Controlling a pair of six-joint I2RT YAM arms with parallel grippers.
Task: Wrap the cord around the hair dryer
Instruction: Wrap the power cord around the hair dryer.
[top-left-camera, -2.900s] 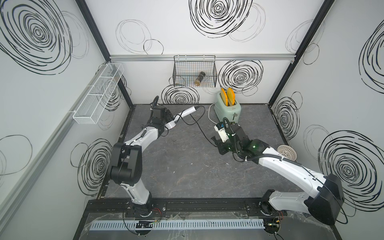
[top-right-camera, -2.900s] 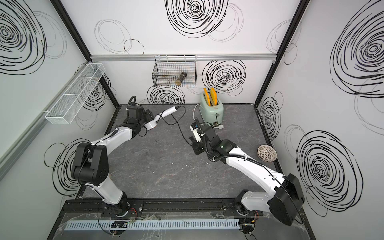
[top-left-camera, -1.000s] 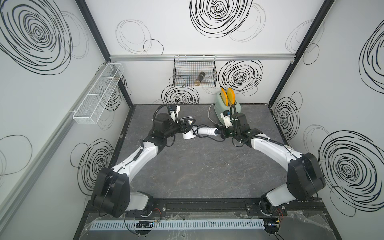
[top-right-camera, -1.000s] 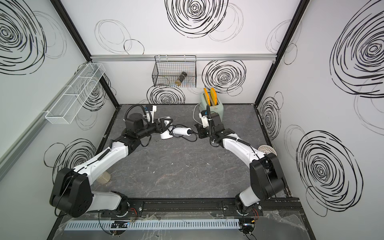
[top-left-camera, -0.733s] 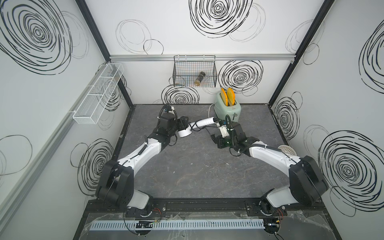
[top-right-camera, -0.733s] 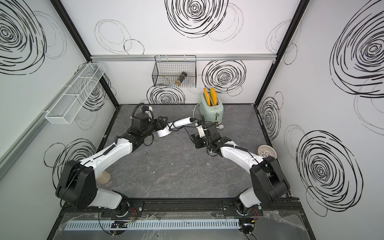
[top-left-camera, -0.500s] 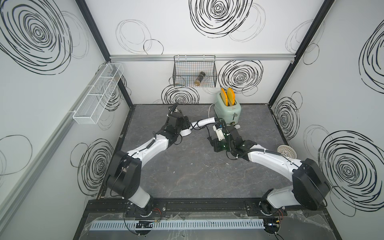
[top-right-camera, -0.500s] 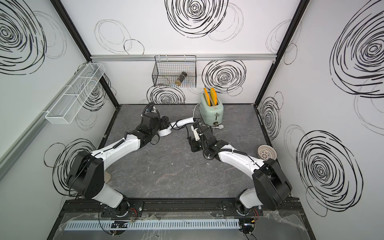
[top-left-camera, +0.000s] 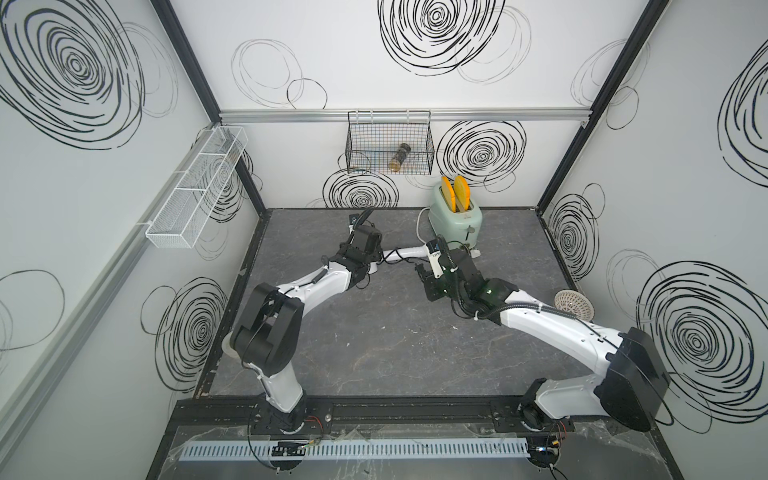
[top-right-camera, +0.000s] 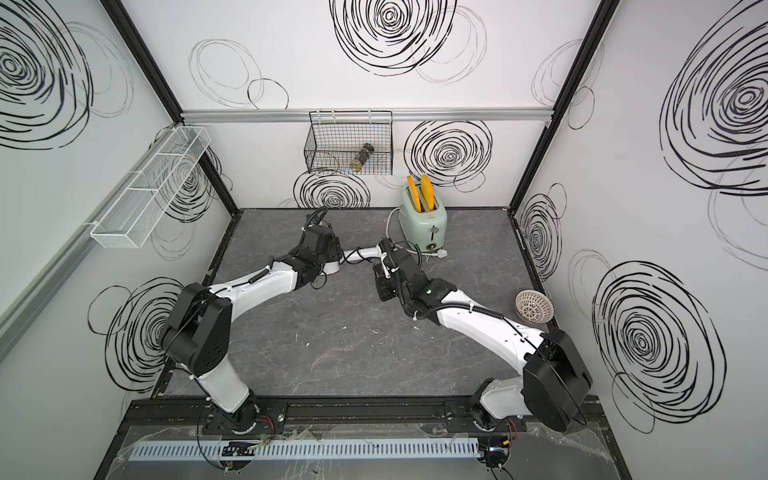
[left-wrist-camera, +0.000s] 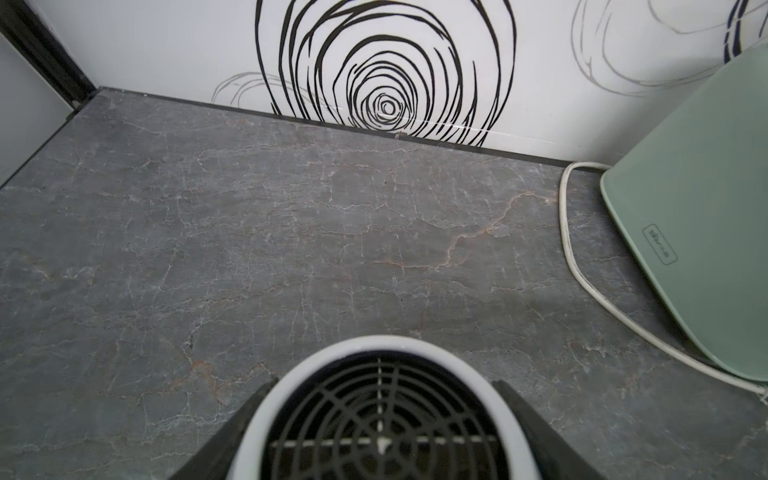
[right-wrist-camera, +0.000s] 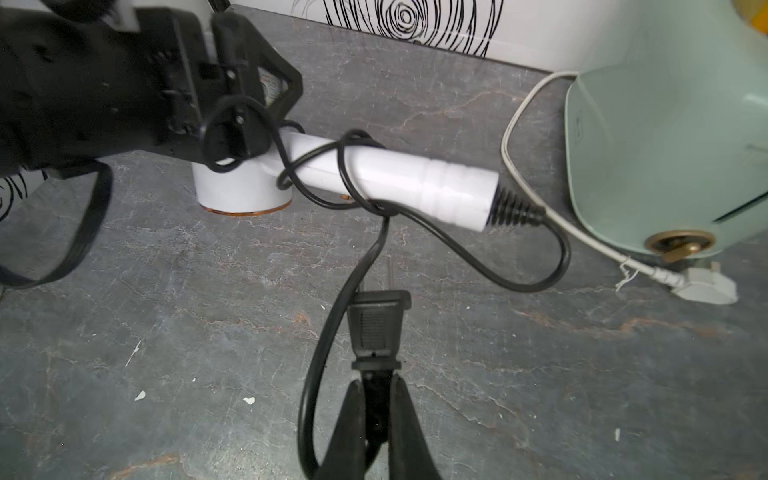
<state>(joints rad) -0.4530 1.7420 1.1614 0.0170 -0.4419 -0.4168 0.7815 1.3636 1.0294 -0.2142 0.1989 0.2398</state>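
Tabletop: the dark grey marble-patterned tabletop (top-left-camera: 374, 345) spreads across both top views.
Rack: a long white mesh rack (top-left-camera: 195, 191) hangs on a side wall and shows only in the top views.
Basket: a black wire basket (top-left-camera: 365, 141) hangs on the back wall, with a brown bottle (top-left-camera: 399, 157) lying in it.
Toaster: a mint-green toaster (top-left-camera: 455, 216) holding two orange slices stands near the back wall. Its white cable (left-wrist-camera: 569, 249) shows close up in both wrist views.
Left gripper: in the top views the left gripper (top-left-camera: 365, 257) hides the dryer's head. The left wrist view shows its dark fingers (left-wrist-camera: 222, 440) pressed against either side of that head, gripping it.
Right gripper: the top views hide its tips. In the right wrist view the right gripper (right-wrist-camera: 377, 399) has its narrow fingers clamped on the plug's rear.
Dryer: the small white hair dryer (right-wrist-camera: 395, 174) is between the two grippers, just beside the toaster. Its copper ring faces the tabletop and its handle points towards the toaster. I cannot tell whether the ring touches. Only the left wrist view shows its black rear grille.
Bowl: a small pale perforated bowl (top-left-camera: 572, 302) sits by the right arm, well apart from the dryer.
Cord: the thin black cord (right-wrist-camera: 332, 320) loops around the handle near the head and sags in two slack curves, one off the handle's end and one down to the plug. These turns are clear only in the right wrist view.
Plug: the black two-prong plug (right-wrist-camera: 376, 324) is held just above the tabletop.
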